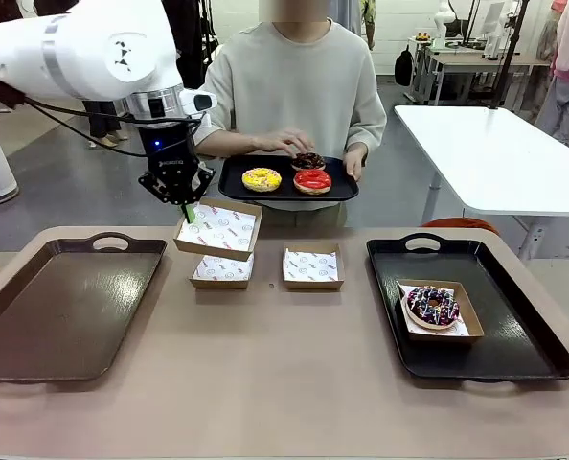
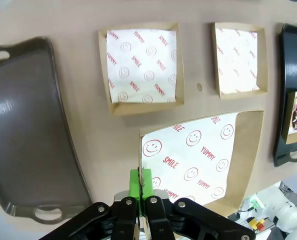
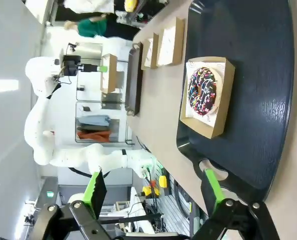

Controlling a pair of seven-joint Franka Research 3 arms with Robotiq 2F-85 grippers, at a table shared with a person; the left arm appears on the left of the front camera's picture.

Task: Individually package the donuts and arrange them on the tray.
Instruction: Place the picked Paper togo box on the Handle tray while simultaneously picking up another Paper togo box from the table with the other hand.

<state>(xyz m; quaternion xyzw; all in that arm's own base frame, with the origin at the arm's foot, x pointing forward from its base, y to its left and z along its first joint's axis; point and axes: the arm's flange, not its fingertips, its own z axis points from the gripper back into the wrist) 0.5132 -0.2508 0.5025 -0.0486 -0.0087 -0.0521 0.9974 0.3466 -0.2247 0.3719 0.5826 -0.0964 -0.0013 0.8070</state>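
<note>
My left gripper point(image 1: 187, 211) is shut on the left edge of a shallow cardboard box point(image 1: 218, 229) lined with printed paper and holds it tilted above the table. The left wrist view shows the green pads point(image 2: 135, 181) pinching that box's point(image 2: 203, 157) rim. A purple sprinkled donut point(image 1: 432, 306) sits in a box on the black tray point(image 1: 514, 326) at the right. Across the table, a person holds a small black tray point(image 1: 235, 187) with a yellow donut point(image 1: 261, 179), a red donut point(image 1: 312, 180) and a chocolate donut point(image 1: 308, 161). My right gripper point(image 3: 153, 192) is open beside the black tray point(image 3: 261, 60), away from the boxed donut point(image 3: 203, 92).
Two more paper-lined boxes point(image 1: 222, 271) point(image 1: 312, 267) lie on the table's middle. A brown tray point(image 1: 64, 302) with nothing on it sits at the left. The person's hand point(image 1: 286, 144) hovers over the small tray. A white table point(image 1: 495, 153) stands behind at the right.
</note>
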